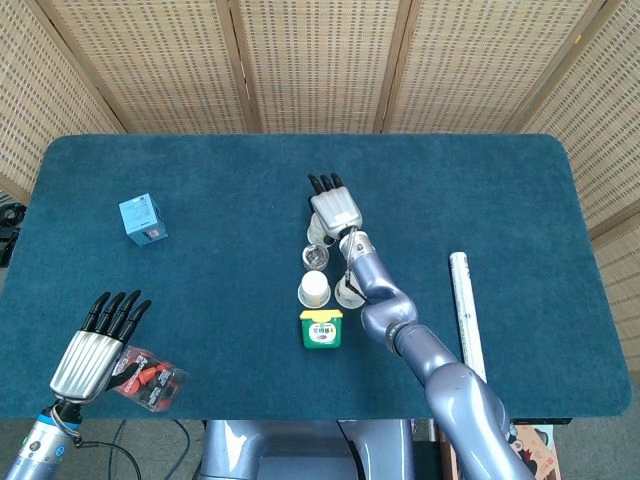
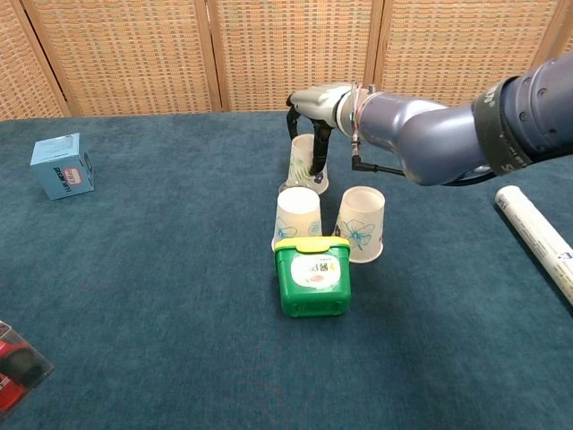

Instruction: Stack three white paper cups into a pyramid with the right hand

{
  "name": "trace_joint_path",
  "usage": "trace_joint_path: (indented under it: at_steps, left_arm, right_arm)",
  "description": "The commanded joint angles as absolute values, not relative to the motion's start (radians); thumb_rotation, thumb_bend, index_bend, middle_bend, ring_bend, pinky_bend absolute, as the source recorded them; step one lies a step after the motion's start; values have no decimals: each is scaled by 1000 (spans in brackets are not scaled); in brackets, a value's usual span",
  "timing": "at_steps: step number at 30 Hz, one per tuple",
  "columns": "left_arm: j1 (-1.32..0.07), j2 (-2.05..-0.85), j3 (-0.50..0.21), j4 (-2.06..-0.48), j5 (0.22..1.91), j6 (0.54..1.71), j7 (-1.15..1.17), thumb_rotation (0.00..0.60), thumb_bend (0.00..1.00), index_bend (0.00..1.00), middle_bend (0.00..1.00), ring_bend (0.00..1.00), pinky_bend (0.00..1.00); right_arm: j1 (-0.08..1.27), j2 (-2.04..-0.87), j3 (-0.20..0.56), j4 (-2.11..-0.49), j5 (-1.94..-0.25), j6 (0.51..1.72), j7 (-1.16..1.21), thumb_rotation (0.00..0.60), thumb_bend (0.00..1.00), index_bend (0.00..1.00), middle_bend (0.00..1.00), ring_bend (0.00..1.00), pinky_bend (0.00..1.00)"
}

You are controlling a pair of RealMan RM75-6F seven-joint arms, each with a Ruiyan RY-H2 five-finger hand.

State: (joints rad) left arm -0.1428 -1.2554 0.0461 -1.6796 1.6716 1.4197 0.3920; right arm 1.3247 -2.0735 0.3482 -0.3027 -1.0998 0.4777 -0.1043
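The right hand (image 2: 311, 112) grips 1 white paper cup (image 2: 304, 165), tilted, just beyond the 2 upside-down cups (image 2: 297, 216) (image 2: 361, 223) that stand side by side at the table's (image 1: 200, 200) middle. A green tub (image 2: 312, 276) sits just in front of them. The left hand (image 1: 98, 345) hovers near left with fingers apart beside a red packet (image 1: 150, 378). A blue box (image 2: 61, 166) lies far left, a white roll (image 2: 537, 233) at right.

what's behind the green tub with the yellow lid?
Two upside-down white paper cups stand behind the green tub. Farther back, the right hand holds a third cup. The nearer cups' rims are partly hidden.
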Motion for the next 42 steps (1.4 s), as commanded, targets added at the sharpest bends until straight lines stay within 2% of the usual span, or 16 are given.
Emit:
trace_joint_path:
  at_steps: [1,17,28,35,42]
  left_arm:
    - [-143,-1256,46,-1679,1671,1419,392,600,206,0,0,0,0]
    - [-145,-1256,48,-1681,1670,1419,394,600,206,0,0,0,0]
    - [-142,-1254,55,-1684,1687,1430,394,600,206,0,0,0,0]
    - [-140,-1251,62,-1686,1699,1435,387,600,207,0,0,0,0]
    - [-138,-1249,71,-1688,1718,1442,382,600,206,0,0,0,0]
  right_arm:
    - [1318,-2077,346,-297,-1104,474,-100,600,131,482,0,0,0]
    - [1307,-2063,344,-306,-1132,500,-102,600,131,512,0,0,0]
    - [1275,-1980,357,-434,-1128,588,-176,600,131,513,0,0,0]
    - [1208,-1871,369,-626,-1104,698,-288,600,131,513,0,0,0]
    - [1083,-1669,388,-1042,-1005,839,-484,600,131,513,0,0,0]
